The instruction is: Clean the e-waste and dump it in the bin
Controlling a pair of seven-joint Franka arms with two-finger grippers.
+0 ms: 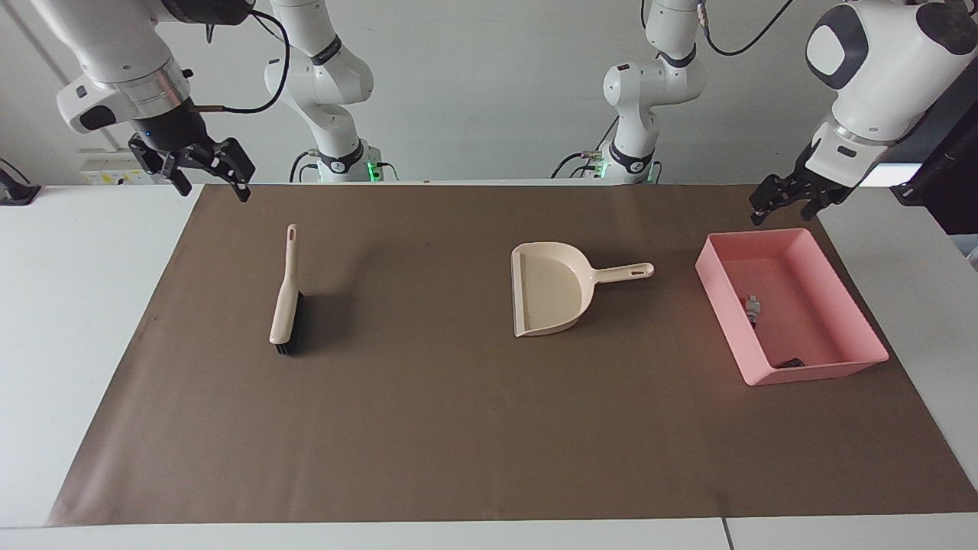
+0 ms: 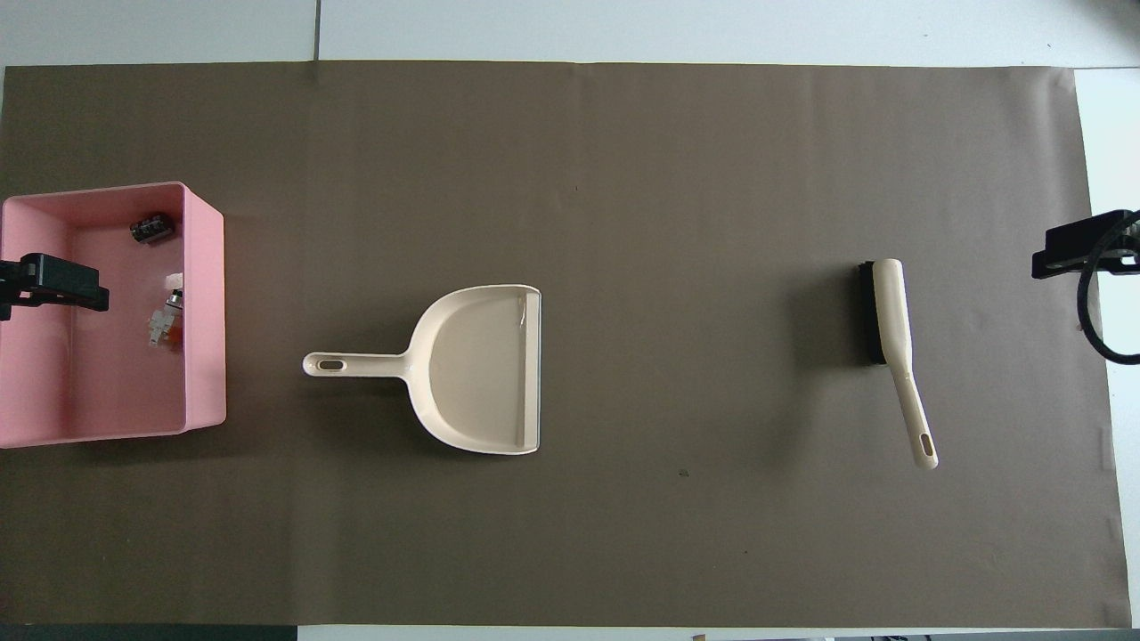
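Observation:
The pink bin (image 1: 721,304) stands at the left arm's end of the brown mat; it also shows in the overhead view (image 2: 204,356). In it lie the e-waste: the white piece with orange marks (image 1: 752,306) (image 2: 164,322) and the dark cylinder (image 1: 791,362) (image 2: 151,228). My left gripper (image 1: 784,209) (image 2: 55,285) hangs open and empty in the air over the bin. My right gripper (image 1: 214,188) (image 2: 1081,253) waits open and empty in the air over the mat's edge at the right arm's end.
A cream dustpan (image 1: 552,294) (image 2: 476,369) lies near the mat's middle, its handle pointing at the bin. A cream brush with black bristles (image 1: 284,302) (image 2: 893,316) lies toward the right arm's end.

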